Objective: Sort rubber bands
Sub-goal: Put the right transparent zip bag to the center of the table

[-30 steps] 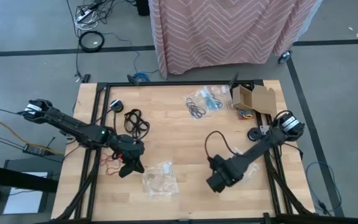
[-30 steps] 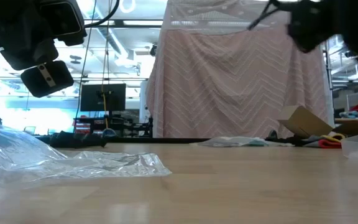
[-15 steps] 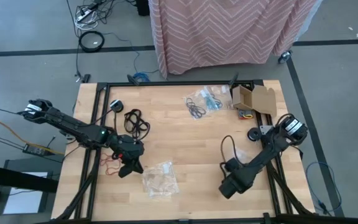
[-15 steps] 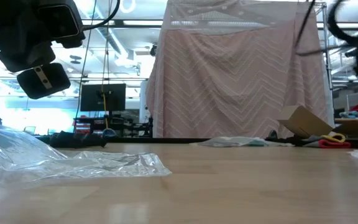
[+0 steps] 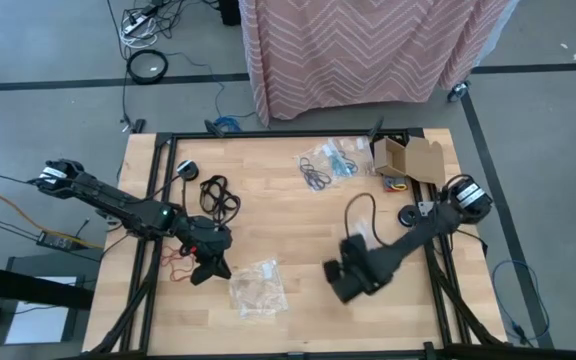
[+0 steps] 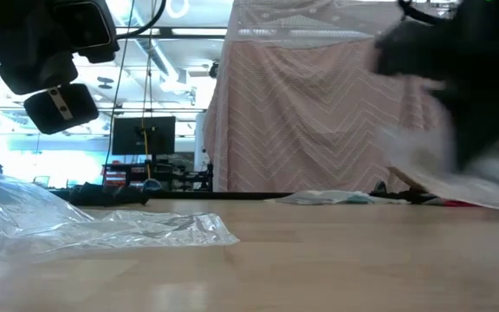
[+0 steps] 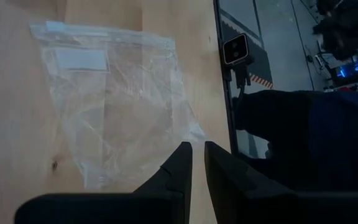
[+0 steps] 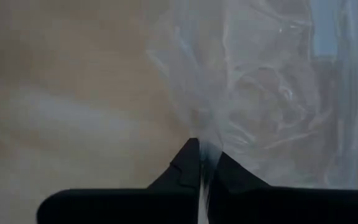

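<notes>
Loose black rubber bands (image 5: 218,195) lie on the wood at the far left. Thin red ones (image 5: 175,262) lie beside my left gripper (image 5: 206,270), which hovers above the table. Its fingers (image 7: 196,152) stand a narrow slit apart with nothing between them. A flat clear bag (image 7: 117,106) lies just beyond it on the table. My right gripper (image 5: 340,285), at mid-table toward the near edge, is shut on a second clear plastic bag (image 8: 260,93). This bag shows as a pale blurred sheet (image 6: 457,182) in the low view. My right gripper pinches the clear bag between its two fingertips at a gathered bit of film (image 8: 207,140); edge or fold, I cannot tell. The fingers come from above, slanting steeply down. The crinkled bag spreads away beyond the fingertips, over the wood.
Small bags holding dark and teal bands (image 5: 328,165) lie at the far middle. An open cardboard box (image 5: 408,155) with red and yellow bands (image 5: 396,183) beside it stands at the far right. A pink draped cloth (image 6: 319,113) hangs behind the table.
My right gripper swung out toward the table's near right corner, then back toward the left, rolling as it went. In the low view the clear film that lay at the right edge now shows as a blurred sheet above the table.
</notes>
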You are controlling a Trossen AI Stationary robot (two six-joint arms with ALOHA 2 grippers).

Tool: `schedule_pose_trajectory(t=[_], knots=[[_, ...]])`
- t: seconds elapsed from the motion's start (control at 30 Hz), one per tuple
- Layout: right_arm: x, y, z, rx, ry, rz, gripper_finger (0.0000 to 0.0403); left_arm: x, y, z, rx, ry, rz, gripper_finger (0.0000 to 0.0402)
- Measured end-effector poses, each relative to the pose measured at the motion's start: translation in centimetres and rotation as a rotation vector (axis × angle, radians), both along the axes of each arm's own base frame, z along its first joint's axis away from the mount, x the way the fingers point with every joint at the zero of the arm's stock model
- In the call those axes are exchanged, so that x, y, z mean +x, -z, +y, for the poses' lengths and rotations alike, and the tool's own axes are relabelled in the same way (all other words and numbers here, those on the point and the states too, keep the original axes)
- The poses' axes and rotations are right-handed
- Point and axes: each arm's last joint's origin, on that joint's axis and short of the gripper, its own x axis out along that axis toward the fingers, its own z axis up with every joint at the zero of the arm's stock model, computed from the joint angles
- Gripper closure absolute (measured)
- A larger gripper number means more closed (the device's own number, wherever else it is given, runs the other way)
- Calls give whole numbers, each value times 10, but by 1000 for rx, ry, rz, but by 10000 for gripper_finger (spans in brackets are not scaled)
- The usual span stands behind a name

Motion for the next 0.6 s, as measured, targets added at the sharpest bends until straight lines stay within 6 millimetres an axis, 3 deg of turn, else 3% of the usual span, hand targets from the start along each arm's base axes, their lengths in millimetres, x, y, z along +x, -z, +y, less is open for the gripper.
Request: schedule_pose_trajectory(t=[0.2, 0.37, 0.47, 0.6], knots=[[40, -28, -49, -141, -20, -83, 403, 1, -1, 0, -3, -4, -15, 351], [59, -45, -91, -189, -12, -80, 403, 1, -1, 0, -9, -4, -13, 351], [61, -52, -101, -162, -62, -58, 401, 1, -1, 0, -20, -10, -3, 351], [55, -58, -93, -127, -180, -19, 379, 1, -1, 0, -23, -13, -1, 351]])
